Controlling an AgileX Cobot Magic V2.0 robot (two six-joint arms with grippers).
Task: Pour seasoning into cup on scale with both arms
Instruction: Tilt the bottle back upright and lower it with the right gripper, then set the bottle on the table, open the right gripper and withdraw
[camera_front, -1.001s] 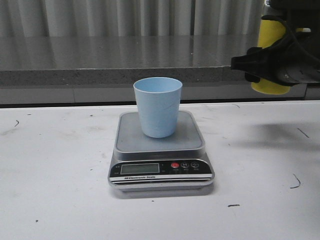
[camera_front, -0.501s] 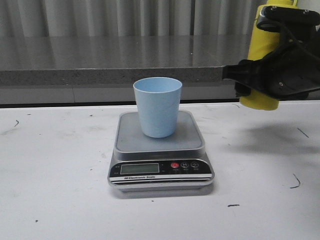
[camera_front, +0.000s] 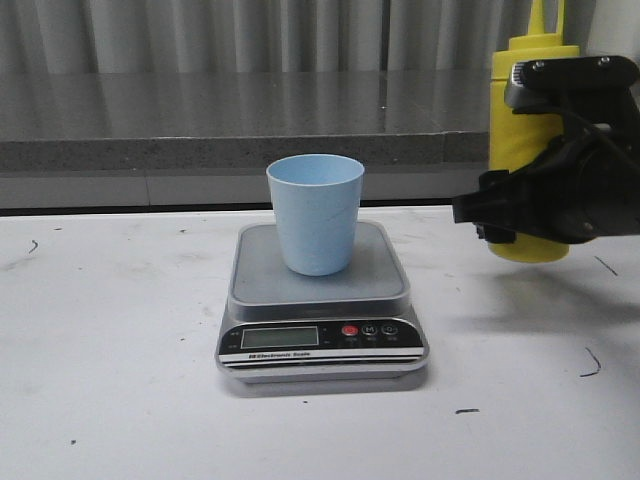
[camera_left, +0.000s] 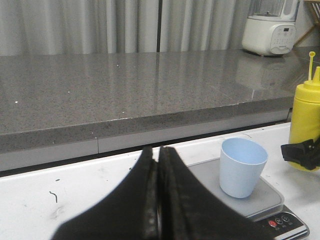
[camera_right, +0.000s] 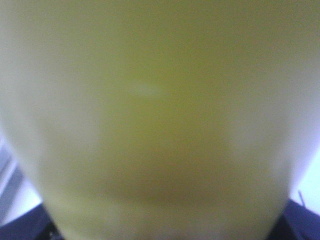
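Front view: scale (camera_front: 322, 345) reads "Electronic Scale"; right hand (camera_front: 500, 212) clamps the seasoning (camera_front: 528, 140); left hand (camera_left: 157, 210) together.

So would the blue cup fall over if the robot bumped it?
Probably, yes. The cup looks like thin, empty plastic, so likely light. It narrows toward its base and stands loose on the scale, so a nudge could slide or tip it.

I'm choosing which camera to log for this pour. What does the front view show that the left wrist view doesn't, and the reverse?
Only the front view shows the silver digital scale's whole LCD display and the black right gripper clamped on the tall yellow squeeze bottle. Only the left wrist view shows the shut black left gripper and a white blender on the grey counter. Both show the light blue plastic cup upright on the scale.
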